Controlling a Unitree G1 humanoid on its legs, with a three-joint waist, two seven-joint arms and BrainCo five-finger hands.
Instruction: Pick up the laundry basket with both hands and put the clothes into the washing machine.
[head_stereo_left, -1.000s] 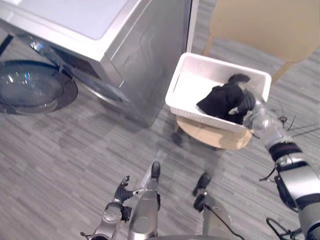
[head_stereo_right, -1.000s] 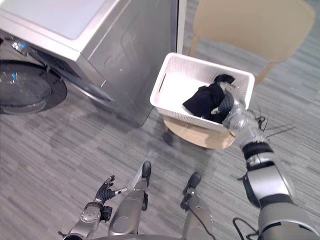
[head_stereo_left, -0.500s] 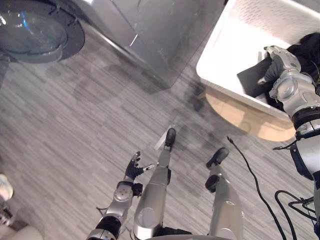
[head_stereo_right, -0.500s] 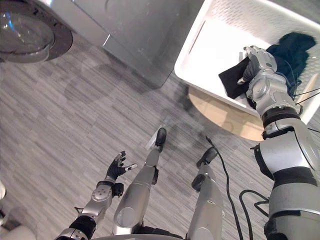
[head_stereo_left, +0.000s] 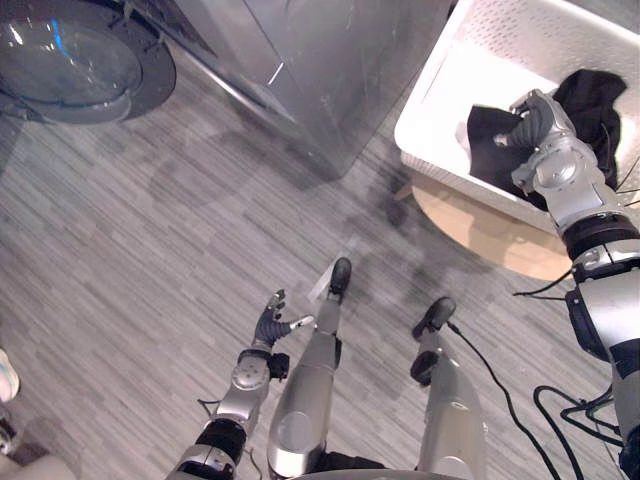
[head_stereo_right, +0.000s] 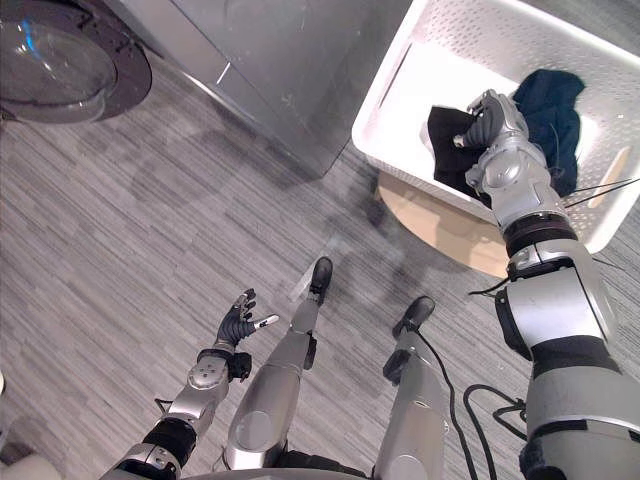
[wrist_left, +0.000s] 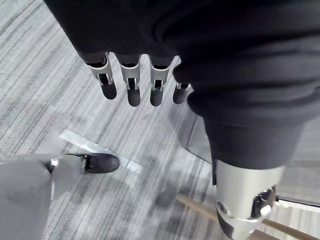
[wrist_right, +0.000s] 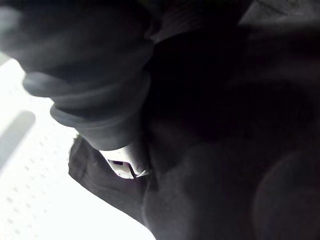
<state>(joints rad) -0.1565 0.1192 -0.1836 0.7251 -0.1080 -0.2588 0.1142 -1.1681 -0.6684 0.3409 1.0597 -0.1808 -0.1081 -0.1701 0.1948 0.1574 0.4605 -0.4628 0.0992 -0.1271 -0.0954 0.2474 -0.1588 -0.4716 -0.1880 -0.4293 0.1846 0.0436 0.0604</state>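
The white laundry basket stands on a wooden chair beside the washing machine. Dark clothes lie near its middle, with a navy piece further back. My right hand reaches into the basket, its fingers curled into the dark cloth. Up close, the right wrist view has the black cloth bunched against the hand over the basket's white bottom. My left hand hangs low over the floor, far from the basket, fingers straight and empty.
The washer's round door stands swung open at the far left. Grey plank flooring spreads between the machine and me. A strip of pale tape lies on the floor.
The camera has tipped down and closer. My right hand's fingers have curled onto the dark cloth, which is now bunched up under them. The left hand stays as it was.
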